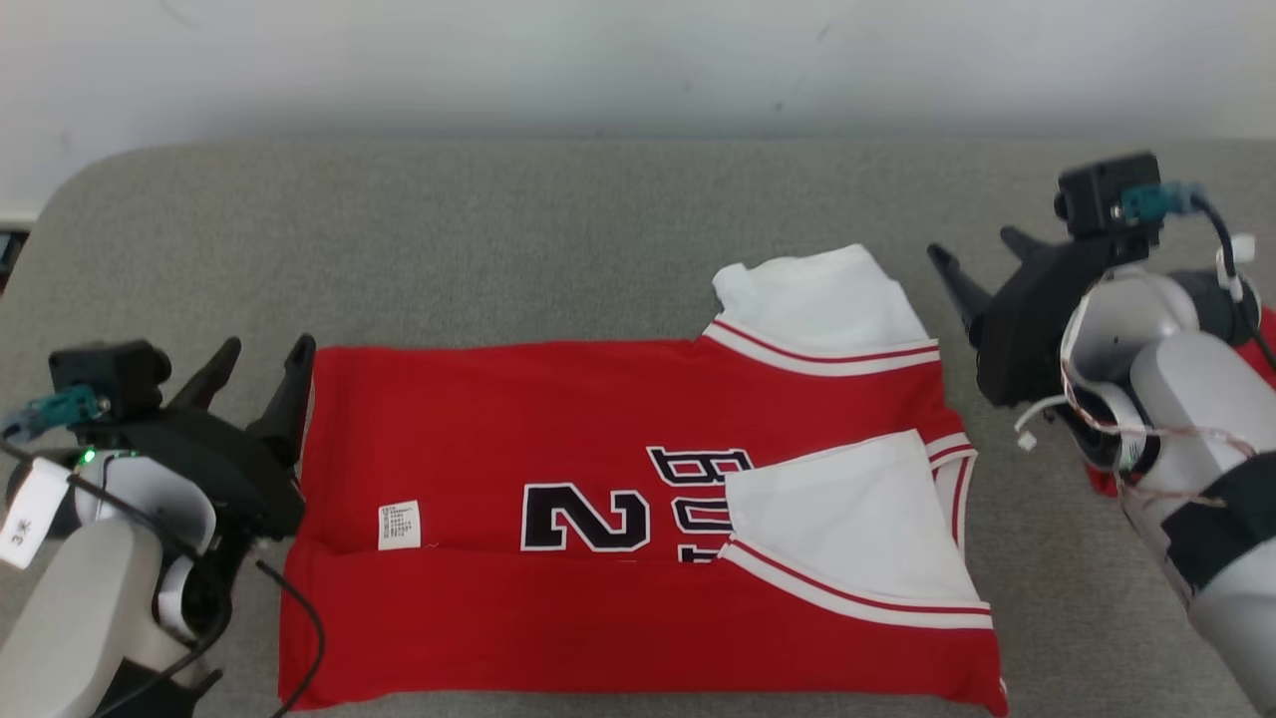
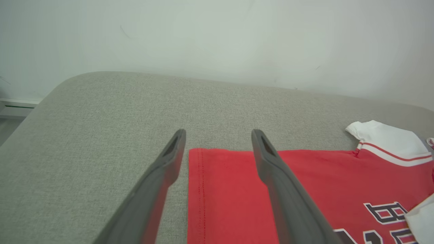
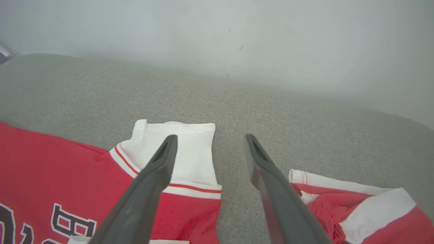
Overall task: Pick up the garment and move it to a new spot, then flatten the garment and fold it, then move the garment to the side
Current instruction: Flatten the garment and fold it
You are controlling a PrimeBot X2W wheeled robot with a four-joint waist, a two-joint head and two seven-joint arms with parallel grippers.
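Your left gripper (image 1: 267,344) stands wide at the hem of the jersey (image 1: 558,439), still above and to the left of its far corner, about to pinch it. The jersey lies mid-surface (image 1: 498,229), its near edge folded over. Your right gripper (image 1: 972,242), also wide, hovers beside the far sleeve (image 1: 827,299), likely for the matching fold.

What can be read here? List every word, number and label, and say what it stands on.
"2": black numeral on the red jersey.
"BU": black letters beside it; the rest hidden under the white sleeve.
Care label on the jersey: print too small to read.
White tag at the head view's lower left: "3", the rest blurred.
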